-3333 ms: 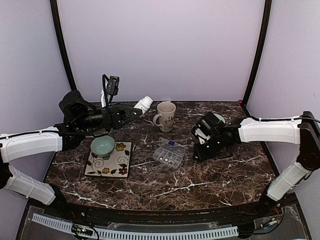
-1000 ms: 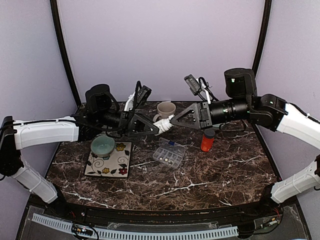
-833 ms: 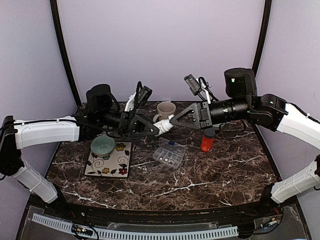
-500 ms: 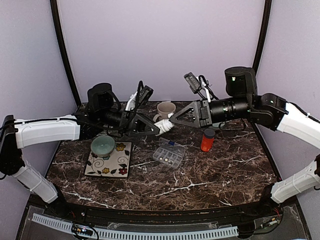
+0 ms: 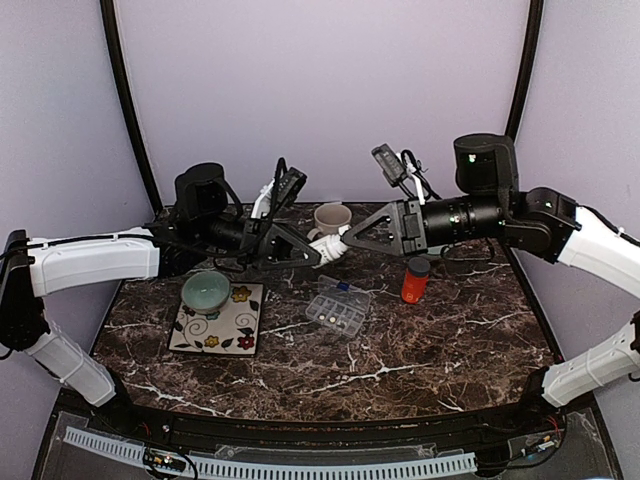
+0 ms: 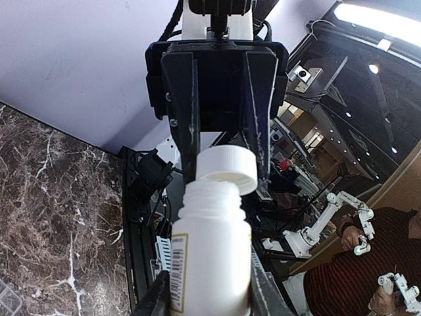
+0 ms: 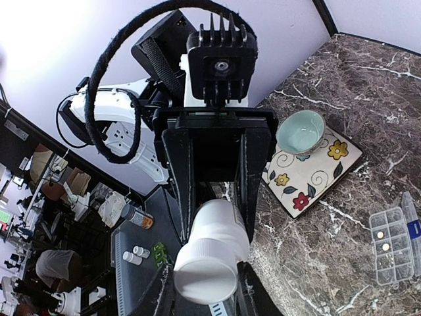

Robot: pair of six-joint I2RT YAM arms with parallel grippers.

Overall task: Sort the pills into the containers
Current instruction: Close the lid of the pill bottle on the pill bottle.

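A white pill bottle (image 5: 322,250) hangs in mid-air above the table's back centre, between both arms. My left gripper (image 6: 210,293) is shut on the bottle (image 6: 210,253) around its body. My right gripper (image 7: 205,289) is shut on the white cap (image 7: 205,273), which sits tilted and lifted just off the threaded neck (image 6: 214,192). Below on the marble lies the clear organiser box (image 5: 337,308) with its lid open. The right wrist view shows a few tiny pale pills (image 7: 379,235) in its compartments (image 7: 393,253).
A cream patterned mug (image 5: 332,218) stands behind the held bottle. An orange bottle (image 5: 414,281) stands to the right of the organiser. A pale green bowl (image 5: 205,291) rests on a flowered tile (image 5: 228,328) at the left.
Earlier the arms were apart, the right one low by the table. Over the last second the right gripper has drawn slightly right, easing the cap off the bottle's neck.
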